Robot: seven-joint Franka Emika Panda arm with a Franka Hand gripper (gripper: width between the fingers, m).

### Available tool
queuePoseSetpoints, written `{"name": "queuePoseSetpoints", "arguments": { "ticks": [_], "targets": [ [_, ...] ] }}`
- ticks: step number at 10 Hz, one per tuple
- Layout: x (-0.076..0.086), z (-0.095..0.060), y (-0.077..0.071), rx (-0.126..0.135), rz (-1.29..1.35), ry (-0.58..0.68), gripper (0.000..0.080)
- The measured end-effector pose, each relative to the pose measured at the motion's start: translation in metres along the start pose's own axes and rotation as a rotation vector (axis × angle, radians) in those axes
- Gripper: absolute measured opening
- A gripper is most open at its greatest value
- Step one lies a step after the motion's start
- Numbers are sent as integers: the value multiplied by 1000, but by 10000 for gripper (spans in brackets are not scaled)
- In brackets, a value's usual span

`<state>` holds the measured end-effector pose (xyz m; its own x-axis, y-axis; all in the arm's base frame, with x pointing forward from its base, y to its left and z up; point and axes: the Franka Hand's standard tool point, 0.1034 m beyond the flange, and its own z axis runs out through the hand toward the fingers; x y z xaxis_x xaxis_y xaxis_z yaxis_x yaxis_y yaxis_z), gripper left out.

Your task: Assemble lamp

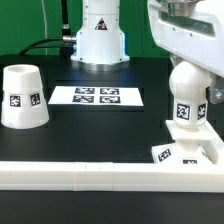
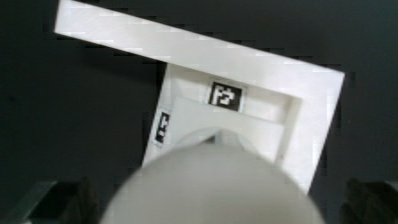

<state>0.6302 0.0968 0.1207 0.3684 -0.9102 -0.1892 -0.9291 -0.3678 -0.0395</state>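
- The shade (image 1: 22,97) stands alone at the exterior view's left, wide mouth down on the black counter (image 1: 110,130), well apart from the other lamp parts.
- The marker board (image 1: 97,96) lies flat near the middle, between the shade and the parts at the right.
- At the exterior view's right the bulb (image 1: 185,110) stands upright with its round head on top and its tagged neck pointing down. Its long axis is vertical and runs straight into the base (image 1: 197,155) beneath it. Whether the neck is fully seated cannot be told.
- The gripper (image 1: 190,82) hangs directly above the bulb, in line with that vertical axis. In the wrist view the blurred bulb head fills the foreground, with the base seen straight below.
- In the wrist view a dark finger (image 2: 50,203) shows at each side, with a gap to the bulb. The gripper therefore looks released and straddling the bulb, though blur leaves this uncertain.
- The base sits near a long white rail (image 1: 80,176) along the counter's front edge.
- Any next move likely runs along this shared vertical line.
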Motion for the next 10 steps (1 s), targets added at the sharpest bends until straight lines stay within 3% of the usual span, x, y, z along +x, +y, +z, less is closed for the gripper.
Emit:
{"name": "queuePoseSetpoints", "arguments": {
  "ticks": [10],
  "targets": [
    [0, -1, 0, -8, -801, 7, 699]
  ]
}}
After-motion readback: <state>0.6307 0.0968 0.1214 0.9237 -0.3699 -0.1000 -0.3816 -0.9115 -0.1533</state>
